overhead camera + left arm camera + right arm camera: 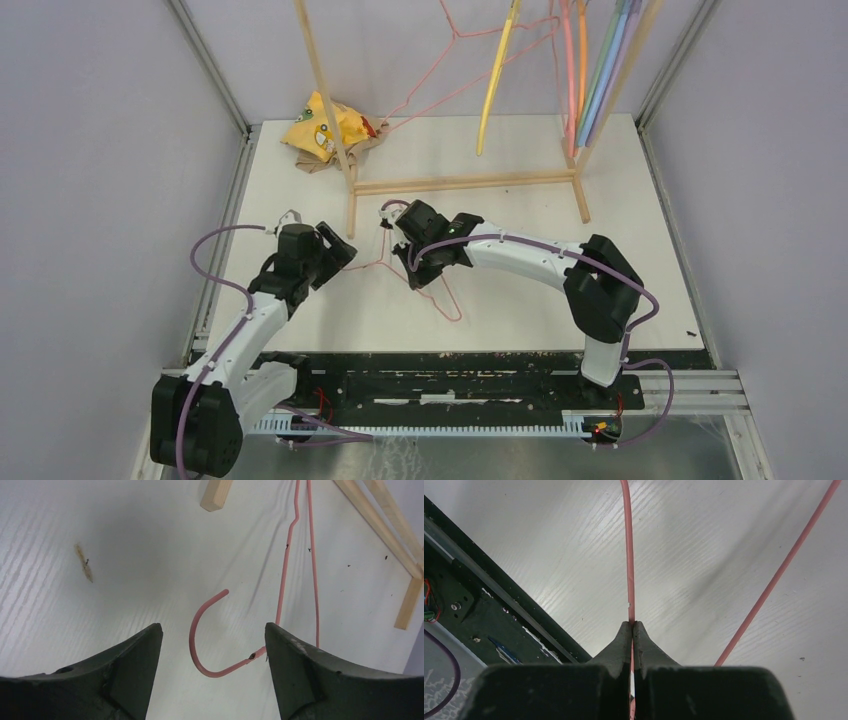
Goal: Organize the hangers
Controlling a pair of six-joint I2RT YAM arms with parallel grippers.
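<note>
Hanger point(628, 555) seemingly half under right gripper point(632, 625)

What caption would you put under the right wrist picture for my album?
Right gripper shut, its fingers pinching a pink hanger over the white table.

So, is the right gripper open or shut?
Shut. In the right wrist view, the right gripper has both fingers pressed together on the wire of the pink hanger, and no gap shows between them.
</note>
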